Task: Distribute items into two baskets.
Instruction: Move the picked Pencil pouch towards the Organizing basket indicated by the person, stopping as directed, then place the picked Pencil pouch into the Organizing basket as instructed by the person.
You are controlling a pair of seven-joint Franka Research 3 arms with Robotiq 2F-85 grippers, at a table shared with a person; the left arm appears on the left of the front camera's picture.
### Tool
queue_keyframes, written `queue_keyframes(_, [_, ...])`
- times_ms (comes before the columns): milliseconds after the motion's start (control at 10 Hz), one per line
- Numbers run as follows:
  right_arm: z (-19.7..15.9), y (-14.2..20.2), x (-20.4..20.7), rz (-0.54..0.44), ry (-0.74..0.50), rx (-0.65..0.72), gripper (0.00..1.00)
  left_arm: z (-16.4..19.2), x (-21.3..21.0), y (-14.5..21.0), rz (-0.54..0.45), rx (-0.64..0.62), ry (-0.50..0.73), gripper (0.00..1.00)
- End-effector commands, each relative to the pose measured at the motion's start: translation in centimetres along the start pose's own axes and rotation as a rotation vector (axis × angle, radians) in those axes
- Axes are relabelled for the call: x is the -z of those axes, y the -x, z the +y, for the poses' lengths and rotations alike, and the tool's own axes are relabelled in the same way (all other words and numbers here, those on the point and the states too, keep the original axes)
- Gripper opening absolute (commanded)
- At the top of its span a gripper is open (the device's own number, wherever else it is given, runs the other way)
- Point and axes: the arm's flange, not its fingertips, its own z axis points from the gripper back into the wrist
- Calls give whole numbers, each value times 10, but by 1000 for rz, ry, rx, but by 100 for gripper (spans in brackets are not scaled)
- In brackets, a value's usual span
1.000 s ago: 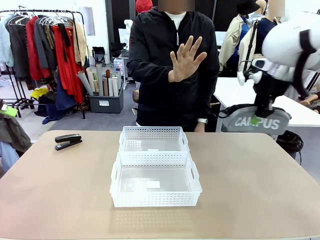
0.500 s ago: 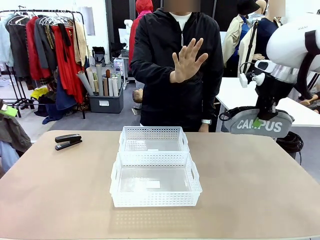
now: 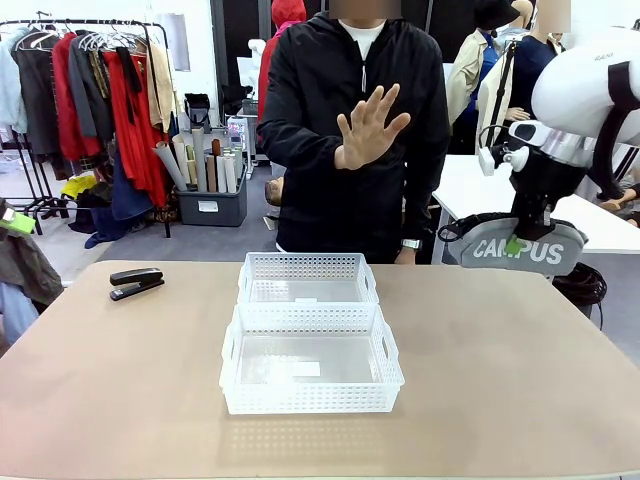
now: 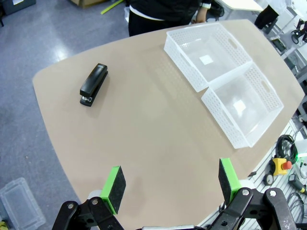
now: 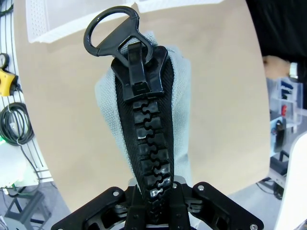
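The right gripper [image 3: 515, 243] hangs above the table's far right corner with its jaws clamped on the top edge of a grey fabric zip pouch [image 3: 545, 250] lettered "CAMPUS" in white, so the pouch is held in the air, clear of the beige tabletop [image 3: 500, 380] and well to the right of both baskets. In the right wrist view, the black fingers of that gripper [image 5: 153, 191] pinch the pouch [image 5: 180, 120] at its chunky black zip, whose ring-shaped pull points away from the camera. The left gripper [image 4: 171, 184] hovers high over the table with its green-padded jaws spread wide and nothing between them. A small black stapler [image 3: 137, 282] lies on the far left of the table, well apart from the baskets; the left wrist view shows it [image 4: 93, 85] alone on bare surface. Two white rectangular plastic baskets with lattice sides sit at the table's middle, the nearer basket [image 3: 311, 400] touching the farther basket [image 3: 305, 262] along their long sides. Across the table, a person in a black jacket holds up one open hand [image 3: 368, 128], palm toward the robot.
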Motion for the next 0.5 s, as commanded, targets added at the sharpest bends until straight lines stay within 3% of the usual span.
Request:
queue_keyframes(0, [-5, -3, -5, 2, 12, 10, 0, -1, -1, 0, -5, 2, 2, 100])
queue_keyframes(400, [-5, -3, -5, 2, 12, 10, 0, -1, -1, 0, -5, 2, 2, 100])
